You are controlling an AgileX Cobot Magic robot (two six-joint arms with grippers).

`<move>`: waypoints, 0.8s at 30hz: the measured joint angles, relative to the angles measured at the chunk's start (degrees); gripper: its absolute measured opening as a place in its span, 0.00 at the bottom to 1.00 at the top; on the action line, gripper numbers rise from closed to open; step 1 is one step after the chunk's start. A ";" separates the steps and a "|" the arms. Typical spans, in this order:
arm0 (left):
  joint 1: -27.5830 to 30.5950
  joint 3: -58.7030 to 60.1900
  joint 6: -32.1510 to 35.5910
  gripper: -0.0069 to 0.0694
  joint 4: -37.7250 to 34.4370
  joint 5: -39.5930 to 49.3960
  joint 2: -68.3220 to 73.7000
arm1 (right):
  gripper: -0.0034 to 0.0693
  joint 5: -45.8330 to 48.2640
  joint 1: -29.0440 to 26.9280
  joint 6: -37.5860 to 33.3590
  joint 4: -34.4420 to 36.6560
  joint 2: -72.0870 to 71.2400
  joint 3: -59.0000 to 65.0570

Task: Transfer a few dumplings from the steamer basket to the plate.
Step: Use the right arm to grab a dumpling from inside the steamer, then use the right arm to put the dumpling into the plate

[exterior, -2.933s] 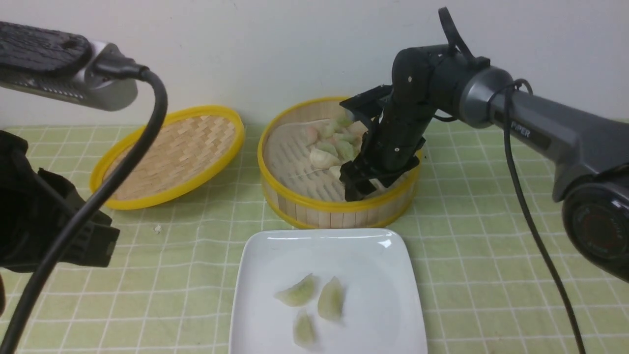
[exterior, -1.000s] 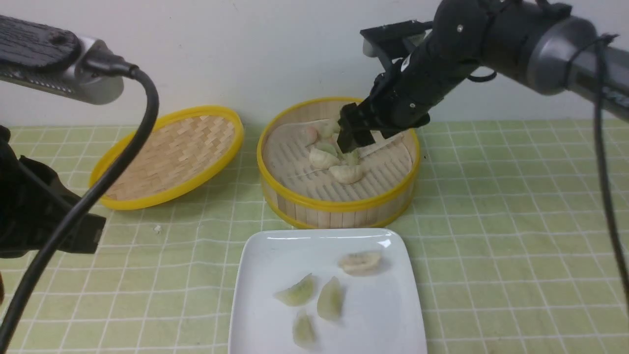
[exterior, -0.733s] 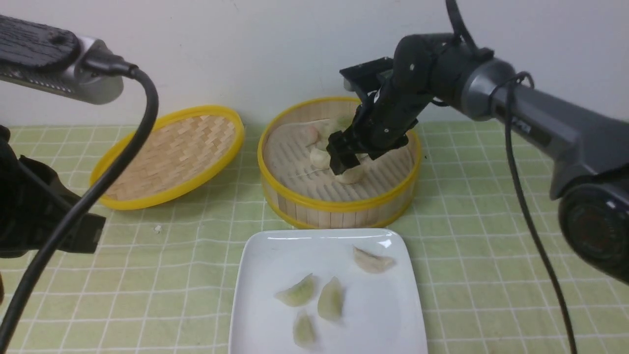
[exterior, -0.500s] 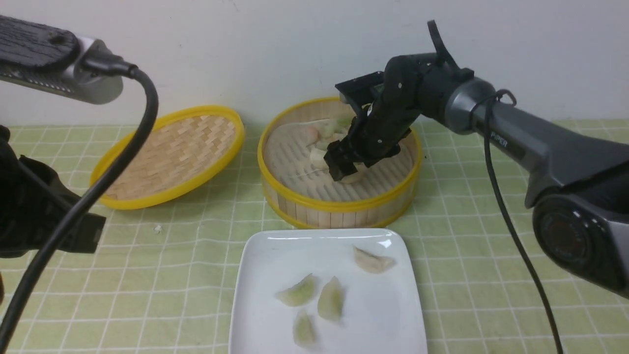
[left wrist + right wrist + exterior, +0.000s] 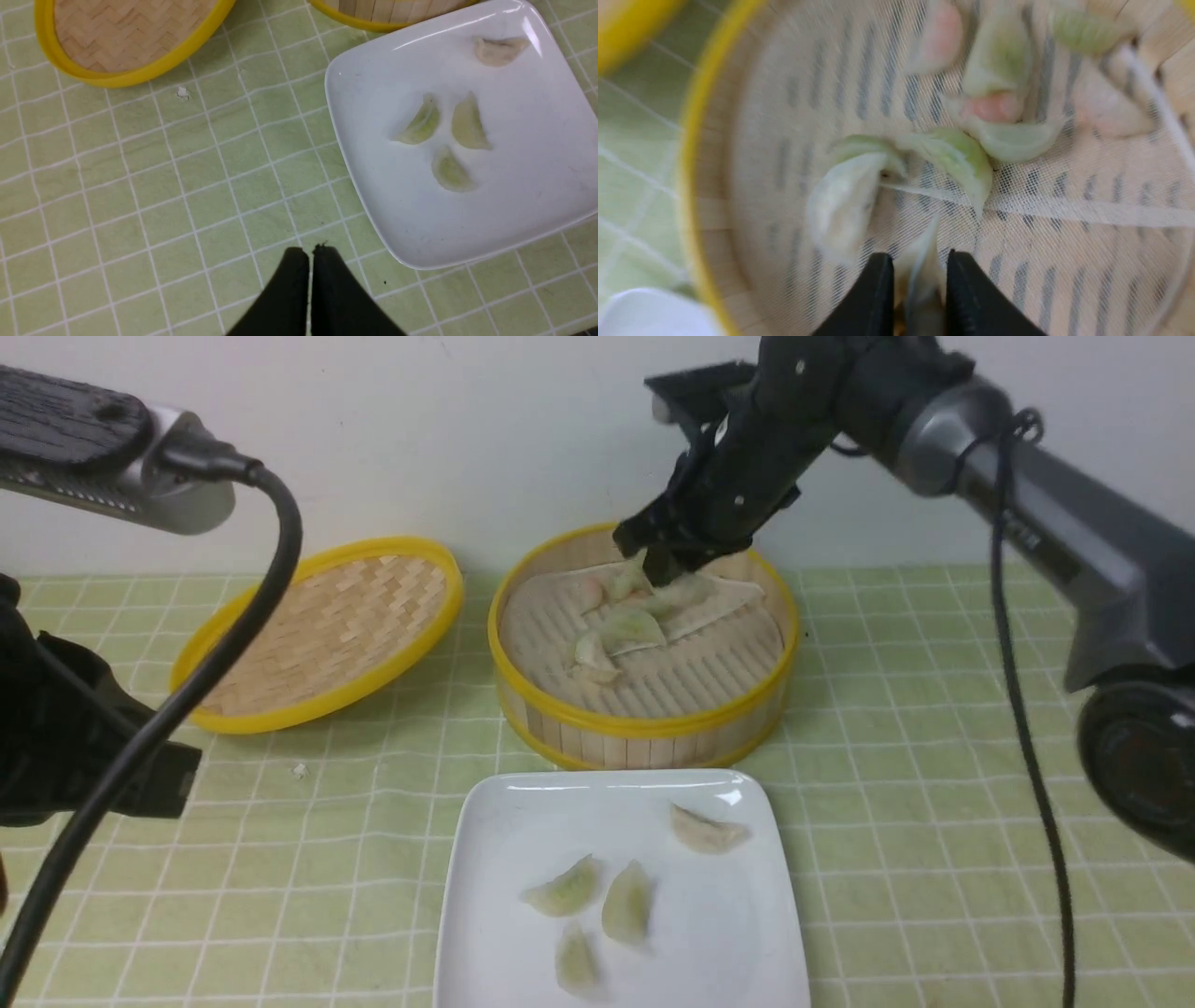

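Right claw [image 5: 920,261] grips 1 dumpling [image 5: 927,270] over basket [image 5: 644,723] — left claw [image 5: 310,254] clenched, off plate [image 5: 709,943] edge

The exact sort of place could not be told. A green checked cloth [image 5: 896,756] covered the surface under the steamer basket [image 5: 644,723], as on a dining table, and a plain pale wall [image 5: 373,439] stood behind the basket. Robot arms reached in from both sides of it, the left [image 5: 84,737] and the right [image 5: 1036,485], suggesting a robot test setup.
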 joint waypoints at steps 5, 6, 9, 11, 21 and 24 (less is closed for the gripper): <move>0.00 0.00 0.00 0.08 0.00 0.00 0.00 | 0.22 -0.11 2.46 -1.34 1.94 -15.52 19.76; 0.00 0.00 0.00 0.08 0.00 0.00 0.00 | 0.22 -0.11 3.31 -1.51 2.07 -17.56 23.64; 0.00 0.00 0.00 0.08 0.00 0.00 0.00 | 0.22 -0.50 6.40 -1.50 2.46 -22.56 35.68; 0.00 0.00 0.00 0.08 0.00 0.00 0.00 | 0.22 -5.03 8.72 -1.50 2.57 -25.30 45.72; 0.00 0.00 0.00 0.08 0.00 0.00 0.00 | 0.44 -17.72 10.02 -0.48 5.59 -23.74 57.25; 0.00 0.00 0.00 0.08 0.00 0.00 0.00 | 0.62 -17.58 10.02 -0.48 5.67 -23.74 56.78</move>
